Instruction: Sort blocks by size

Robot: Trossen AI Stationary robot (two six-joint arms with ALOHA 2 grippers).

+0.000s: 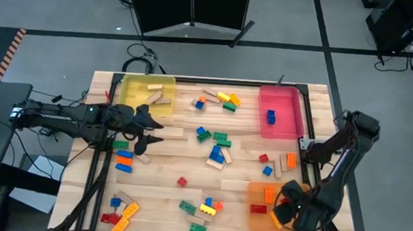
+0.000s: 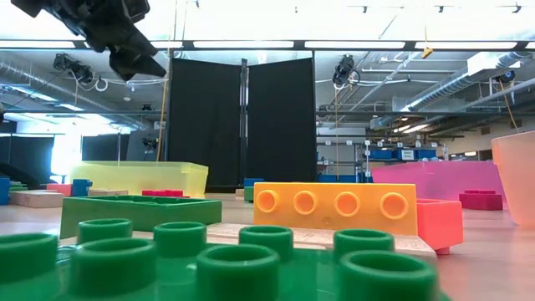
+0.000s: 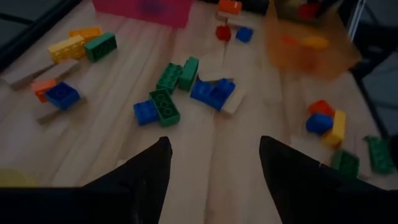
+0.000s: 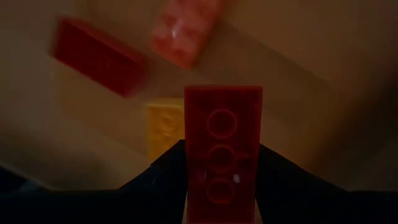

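The right pincer point(image 4: 221, 180), clenched on a red brick point(image 4: 222, 149), hangs over the orange tray point(image 1: 262, 207) at the surface's near right, ready to release it, while other blocks point(image 1: 218, 156) lie scattered mid-surface. The left pincer point(image 3: 214, 165) hovers released at the left beside the yellow tray point(image 1: 147, 93). The right wrist view shows the brick; overhead, the arm partly hides it.

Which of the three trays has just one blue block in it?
The pink tray at the table's far right. A lone blue block sits inside it, while the yellow tray holds tan wooden pieces and the orange tray holds red and yellow bricks.
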